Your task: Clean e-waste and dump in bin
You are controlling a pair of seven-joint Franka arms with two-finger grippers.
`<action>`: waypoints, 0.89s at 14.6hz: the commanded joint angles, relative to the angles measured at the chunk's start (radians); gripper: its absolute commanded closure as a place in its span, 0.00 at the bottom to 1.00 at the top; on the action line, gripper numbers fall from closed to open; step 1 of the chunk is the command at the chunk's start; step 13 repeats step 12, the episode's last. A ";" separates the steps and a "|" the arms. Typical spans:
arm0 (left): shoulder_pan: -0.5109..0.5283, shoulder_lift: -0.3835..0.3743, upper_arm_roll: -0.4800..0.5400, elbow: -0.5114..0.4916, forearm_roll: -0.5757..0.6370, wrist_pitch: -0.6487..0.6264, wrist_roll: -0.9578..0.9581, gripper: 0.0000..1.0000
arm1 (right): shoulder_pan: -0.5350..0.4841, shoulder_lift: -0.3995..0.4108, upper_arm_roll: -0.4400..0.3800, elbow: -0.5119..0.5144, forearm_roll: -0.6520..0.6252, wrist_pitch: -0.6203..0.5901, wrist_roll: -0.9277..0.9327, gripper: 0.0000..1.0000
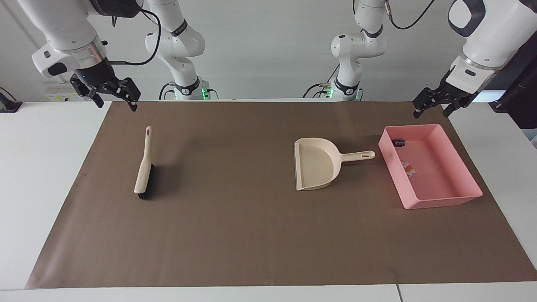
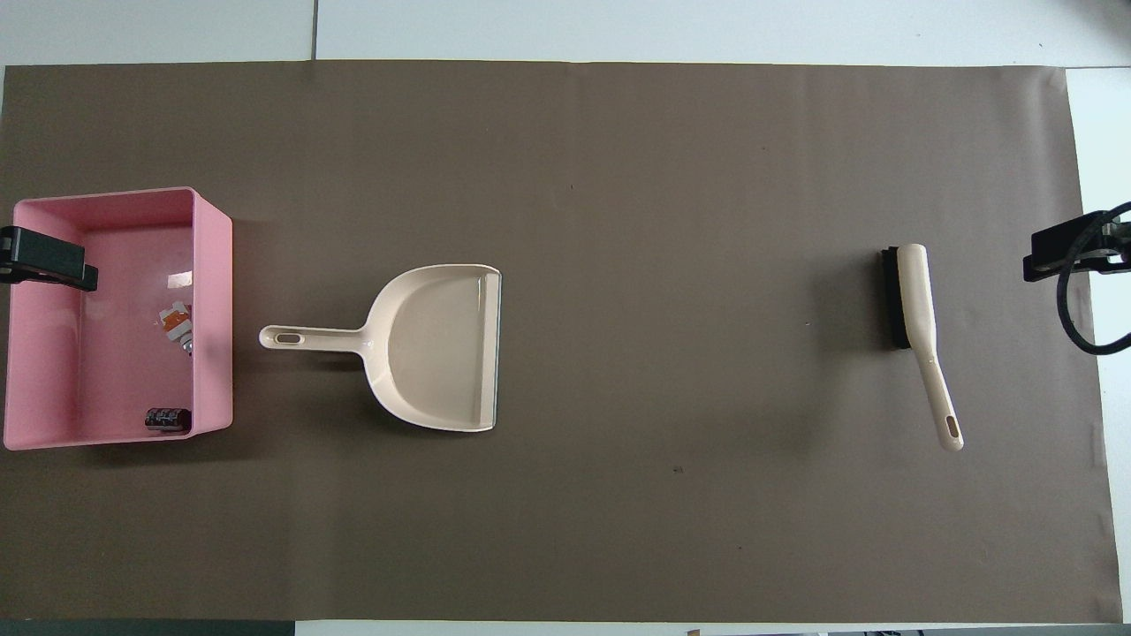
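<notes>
Both e-waste bits [image 1: 403, 156] sit in the pink bin [image 1: 457, 165], left gripper [image 1: 432, 105] and right gripper [image 1: 112, 98] up with jaws apart.

Near the left gripper [image 1: 434, 106], the shallow pink plastic bin [image 1: 461, 167] and beige plastic dustpan [image 1: 316, 170] look smooth and glossy on a matt brown paper-like mat [image 1: 235, 235].
</notes>
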 commanded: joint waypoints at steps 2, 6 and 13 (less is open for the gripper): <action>0.002 -0.020 0.000 -0.048 -0.012 -0.029 -0.013 0.00 | -0.010 -0.005 0.008 -0.006 -0.009 0.006 -0.026 0.00; -0.001 -0.023 0.000 -0.059 -0.012 0.022 -0.011 0.00 | -0.010 -0.007 0.008 -0.006 -0.011 0.008 -0.029 0.00; -0.001 -0.019 0.000 -0.050 -0.011 0.028 0.003 0.00 | -0.010 -0.014 0.008 -0.025 -0.009 0.026 -0.086 0.00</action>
